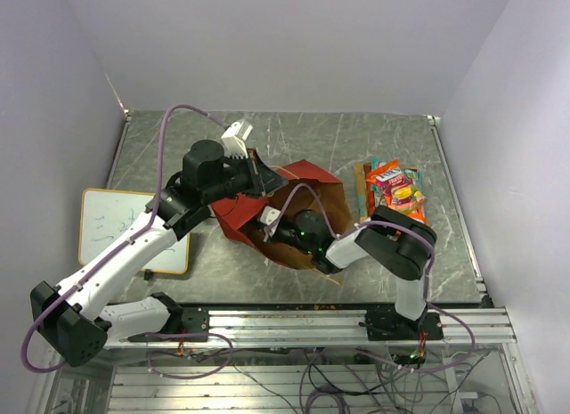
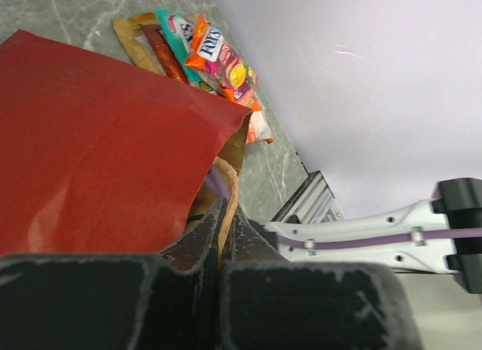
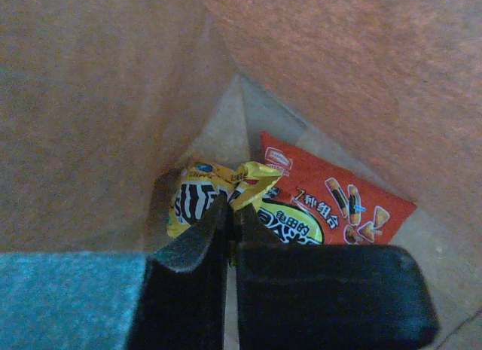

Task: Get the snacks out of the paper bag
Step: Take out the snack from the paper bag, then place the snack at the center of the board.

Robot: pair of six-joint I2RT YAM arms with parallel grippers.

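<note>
On the counter (image 1: 178, 147) rests the paper bag (image 1: 307, 175). The left end effector (image 2: 224, 214) pinches its handle. Inside, the right end effector (image 3: 232, 208) is clamped on the yellow packet (image 3: 197, 193). Step: extraction. Next: withdraw through the mouth without loosening the pinch.

Robotics lab test cell. Left arm (image 1: 116, 263) and right arm (image 1: 392, 245), white and black, bolted to aluminium rail (image 1: 294, 323) at near edge of grey marble-pattern surface (image 1: 356, 138). Plain pale walls (image 1: 294, 40) box it in on three sides. Loose cables (image 1: 338, 378) trail below rail. Yellow-framed whiteboard (image 1: 111, 223) lies flat at left
</note>
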